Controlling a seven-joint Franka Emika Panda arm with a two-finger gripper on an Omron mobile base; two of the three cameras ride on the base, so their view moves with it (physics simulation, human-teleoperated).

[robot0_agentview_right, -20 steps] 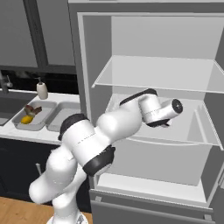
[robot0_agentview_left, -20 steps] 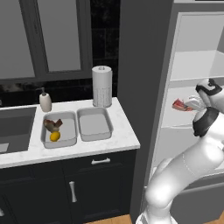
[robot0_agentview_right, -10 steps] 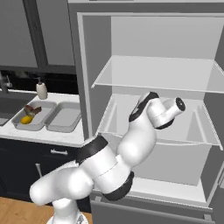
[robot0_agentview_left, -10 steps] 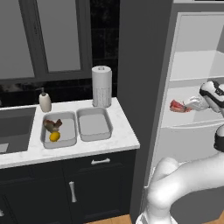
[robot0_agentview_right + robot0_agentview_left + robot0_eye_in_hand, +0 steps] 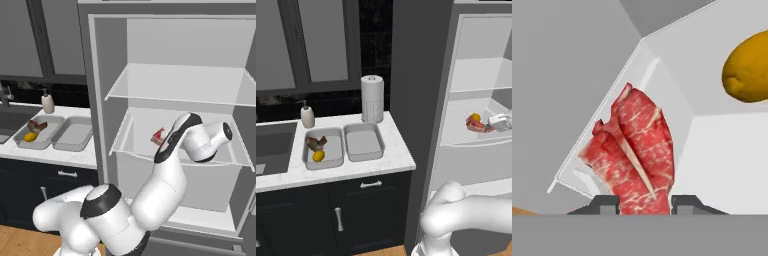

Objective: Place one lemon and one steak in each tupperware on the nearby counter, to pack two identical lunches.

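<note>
In the hand view a red marbled steak (image 5: 637,150) sits between my gripper's (image 5: 644,202) two finger tips, which are shut on it, with a yellow lemon (image 5: 747,60) beyond it. The lemon lies on a white fridge shelf (image 5: 461,135); the steak (image 5: 477,128) is held in my gripper (image 5: 488,126). On the counter (image 5: 396,155) the left tupperware (image 5: 336,161) holds a steak (image 5: 315,143) and a lemon (image 5: 318,156). The right tupperware (image 5: 363,141) has nothing in it. From the right base view the steak (image 5: 159,136) shows partly behind my arm.
A paper towel roll (image 5: 372,98) and a soap bottle (image 5: 307,116) stand at the back of the counter. A sink (image 5: 271,147) lies left of the tupperwares. The open fridge has an upper shelf (image 5: 175,82) and a wall (image 5: 421,75) between it and the counter.
The jaws have closed on the steak. My hand has dropped a little toward the shelf, and the elbow has swung lower.
</note>
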